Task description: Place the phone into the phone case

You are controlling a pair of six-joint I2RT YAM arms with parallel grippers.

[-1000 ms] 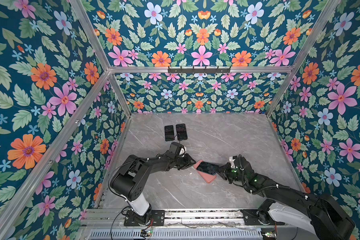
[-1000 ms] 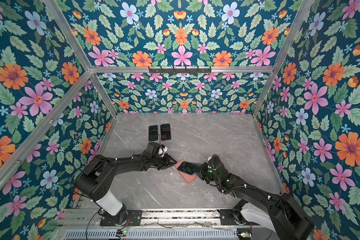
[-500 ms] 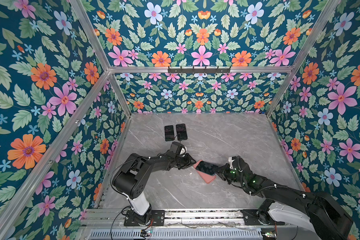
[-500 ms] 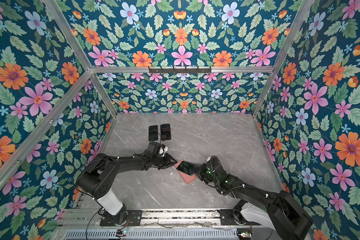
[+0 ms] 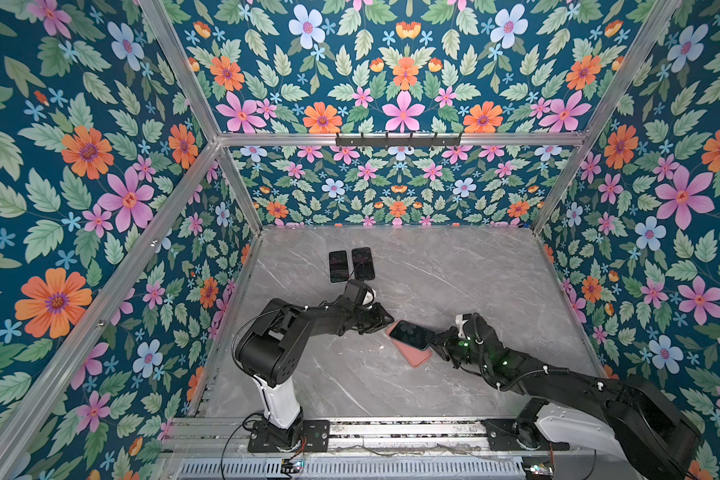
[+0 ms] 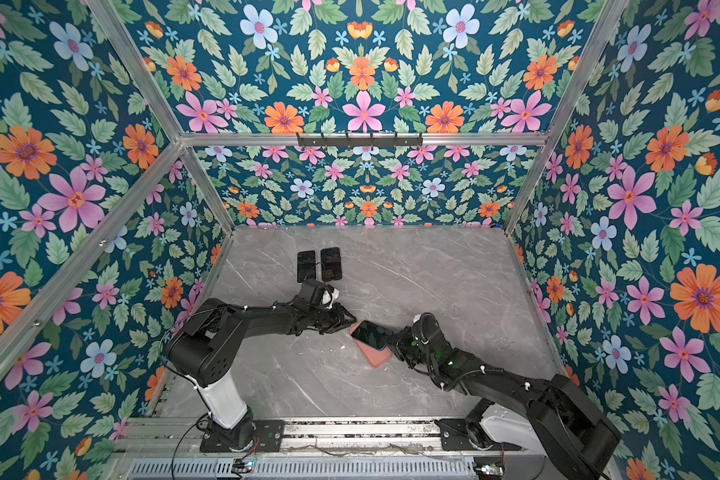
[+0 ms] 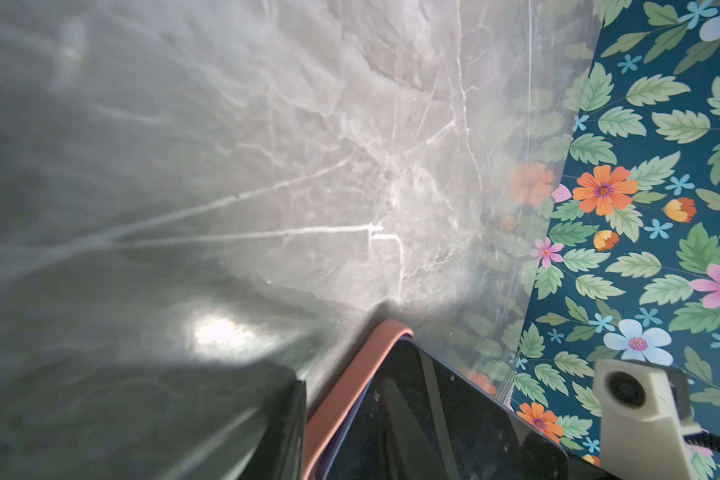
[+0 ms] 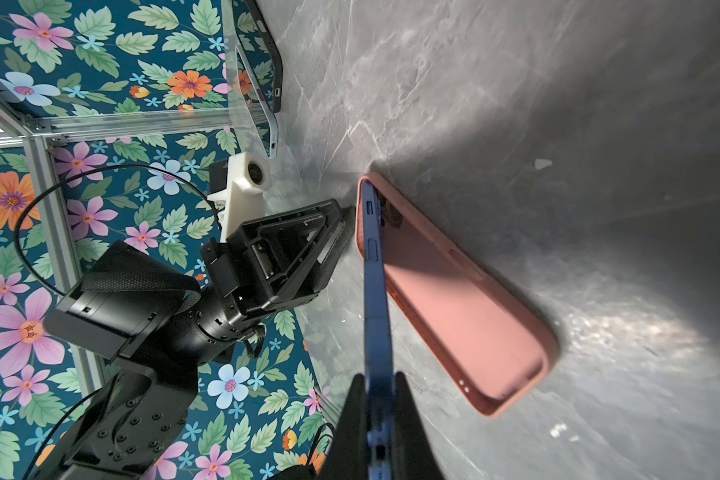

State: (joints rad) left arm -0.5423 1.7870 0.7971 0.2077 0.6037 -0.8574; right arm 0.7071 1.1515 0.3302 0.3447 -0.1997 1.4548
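Observation:
A pink phone case (image 5: 413, 358) (image 6: 377, 358) lies open side up on the grey table. The phone (image 5: 410, 334) (image 6: 373, 333), black-screened with a blue rim (image 8: 375, 291), slants over it. Its far end sits in the case's far end (image 8: 364, 187) and its near end is raised. My right gripper (image 5: 436, 343) (image 6: 394, 343) (image 8: 377, 395) is shut on that raised end. My left gripper (image 5: 385, 322) (image 6: 350, 322) is at the case's far corner, one finger (image 7: 279, 415) beside the pink rim (image 7: 350, 374). Its other finger is in front of the phone's dark screen.
Two dark phone-shaped slabs (image 5: 338, 266) (image 5: 363, 263) lie side by side at the back, just beyond my left arm. Floral walls close in the table on three sides. Small white specks (image 5: 382, 347) lie on the table near the case.
My right gripper has edged slightly toward the left gripper with the phone. The left arm has shifted too, and the case has hardly moved.

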